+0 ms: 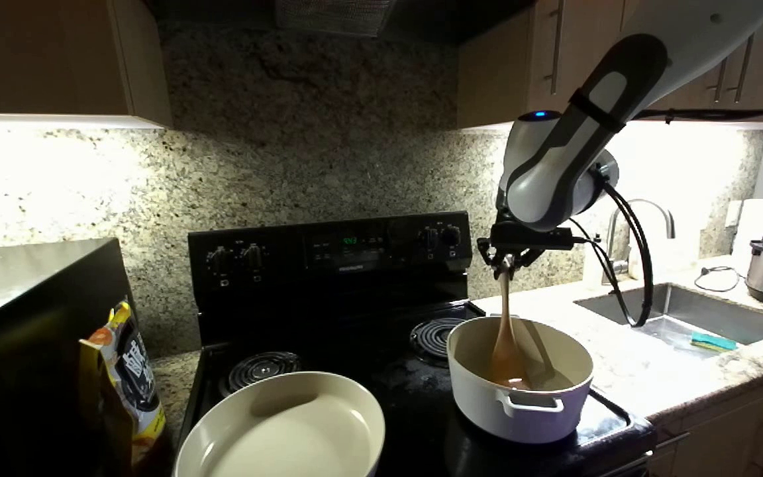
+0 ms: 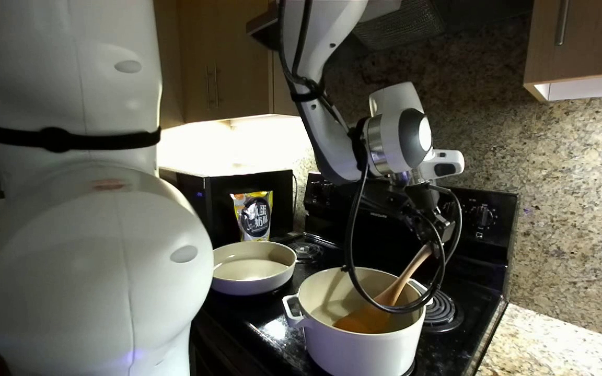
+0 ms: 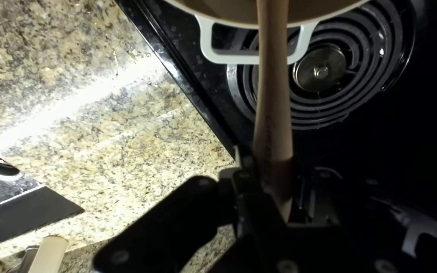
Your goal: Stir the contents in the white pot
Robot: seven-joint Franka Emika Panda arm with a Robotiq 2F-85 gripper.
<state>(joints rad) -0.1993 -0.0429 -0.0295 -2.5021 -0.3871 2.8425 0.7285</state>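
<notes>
A: Where is the white pot (image 1: 520, 427)?

B: On the stove (image 1: 418, 411), apart from the shallow dish (image 1: 292, 434), with the head of a wooden spoon (image 1: 506, 344) down inside it.

A: And the jaws?

B: Pinching the spoon's upper end; the wrist view shows its handle (image 3: 273, 110) squeezed between them.

A: So which step is in hand?

B: Stirring, most likely: the spoon is gripped and in place, though whether it moves is unclear.

A: What does the next move call for?

B: A slow sweep round the bottom, easy on the wall lest the pot slide. The contents are hard to make out, so gentleness seems wise.
</notes>
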